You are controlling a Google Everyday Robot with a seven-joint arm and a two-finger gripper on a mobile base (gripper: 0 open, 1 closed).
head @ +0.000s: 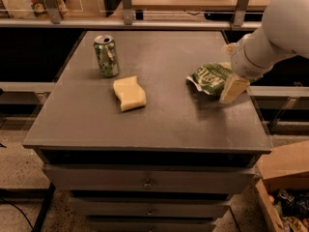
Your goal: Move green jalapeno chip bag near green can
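Gripper (pixel 231 90) hangs low at the right side of the tabletop (pixel 159 124), against the right edge of the green chip bag (pixel 208 78); its jaws are still spread wide, not yet pinching the bag. The bag lies crumpled on the tabletop's right half. The green can (pixel 106 56) stands upright at the back left, well apart from it. A pale yellow sponge (pixel 129 94) lies between them, nearer the can.

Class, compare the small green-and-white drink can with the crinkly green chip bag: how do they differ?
The small green-and-white drink can stands upright; the crinkly green chip bag lies flat. The can is a cylinder with a silver top; the bag is a wider, wrinkled pillow. The can stands far left; the bag lies right, beside the gripper. Both are green.
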